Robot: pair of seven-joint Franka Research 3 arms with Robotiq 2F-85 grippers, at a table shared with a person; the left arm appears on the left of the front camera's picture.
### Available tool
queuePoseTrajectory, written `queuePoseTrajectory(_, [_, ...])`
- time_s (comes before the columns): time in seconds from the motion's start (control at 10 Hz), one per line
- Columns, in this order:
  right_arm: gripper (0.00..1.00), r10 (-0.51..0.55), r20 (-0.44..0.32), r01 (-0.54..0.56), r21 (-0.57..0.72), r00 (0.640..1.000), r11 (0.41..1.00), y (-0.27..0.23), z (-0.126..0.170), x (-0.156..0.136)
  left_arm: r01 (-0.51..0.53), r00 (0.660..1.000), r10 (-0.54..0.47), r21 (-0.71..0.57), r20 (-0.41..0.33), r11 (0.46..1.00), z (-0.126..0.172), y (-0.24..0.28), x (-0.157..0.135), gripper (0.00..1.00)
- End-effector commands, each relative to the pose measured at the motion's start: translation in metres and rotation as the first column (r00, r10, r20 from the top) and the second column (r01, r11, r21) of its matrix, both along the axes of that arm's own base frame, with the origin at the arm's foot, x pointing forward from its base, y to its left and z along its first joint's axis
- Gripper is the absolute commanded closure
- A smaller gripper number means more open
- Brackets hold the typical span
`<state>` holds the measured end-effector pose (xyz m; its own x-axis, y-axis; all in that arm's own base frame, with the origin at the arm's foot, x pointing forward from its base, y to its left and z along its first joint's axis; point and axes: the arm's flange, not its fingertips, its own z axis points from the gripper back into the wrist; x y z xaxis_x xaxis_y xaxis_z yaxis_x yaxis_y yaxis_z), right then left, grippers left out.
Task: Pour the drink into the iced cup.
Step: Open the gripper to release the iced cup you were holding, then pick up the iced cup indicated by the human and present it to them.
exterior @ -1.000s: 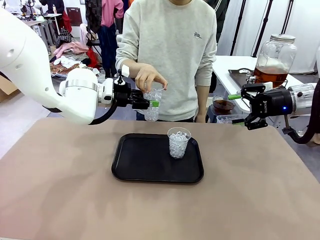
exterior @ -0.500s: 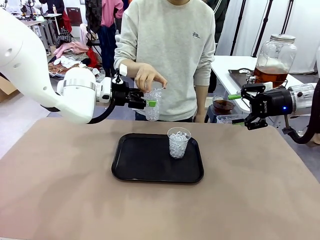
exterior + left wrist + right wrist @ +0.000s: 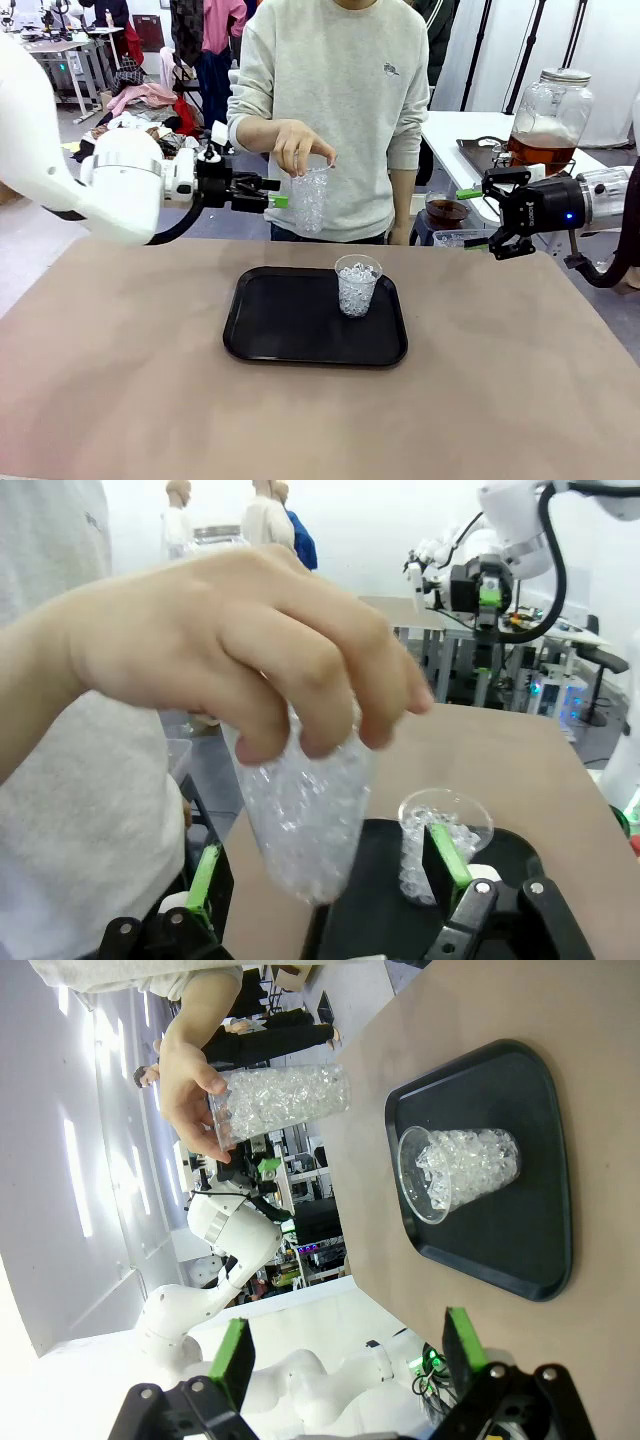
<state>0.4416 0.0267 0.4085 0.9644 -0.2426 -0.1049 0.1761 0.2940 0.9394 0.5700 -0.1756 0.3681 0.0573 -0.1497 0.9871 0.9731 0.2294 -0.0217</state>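
Open gripper beside ice-filled cup (image 3: 309, 200), hand (image 3: 300, 148), iced cup (image 3: 357, 287) on tray (image 3: 270, 330), drink (image 3: 540, 153) in jar (image 3: 552, 105)

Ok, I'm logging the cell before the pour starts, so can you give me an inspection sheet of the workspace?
Surface: brown table, black tray in the middle.
Job's things: iced cup upright on the tray; second iced cup held in the person's hand above the far edge; drink in a lidded jar on a side table, back right.
Clutter: small bowl of brown liquid beyond the far edge.
Pincers: left pincer open, close beside the held cup, not gripping it; right pincer open, empty.
Cables: black cable looped under the left wrist.
Surroundings: person at the far side; hanging clothes behind.
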Motion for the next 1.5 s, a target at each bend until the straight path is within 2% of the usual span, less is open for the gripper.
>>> queuePoseTrajectory(0.0, [0.0,-0.001,0.003,0.001,-0.001,1.0,1.0,0.0,0.001,0.001,0.03,0.999,-0.03,0.009,-0.023,1.0,0.011,0.024,-0.018,0.0])
queuePoseTrajectory(0.2, [0.0,-0.001,0.003,0.001,-0.001,1.0,1.0,0.0,0.001,0.001,0.04,0.999,-0.041,-0.018,-0.021,0.999,0.017,0.049,-0.025,0.0])
queuePoseTrajectory(0.7, [0.0,-0.001,0.003,0.001,-0.001,1.0,1.0,0.0,0.001,0.001,0.151,0.988,-0.15,-0.044,0.02,0.988,0.023,0.107,-0.049,0.0])
queuePoseTrajectory(1.4, [0.0,-0.001,0.003,0.001,-0.001,1.0,1.0,0.0,0.001,0.001,0.273,0.961,-0.272,-0.007,0.059,0.962,0.014,0.115,-0.071,0.0])
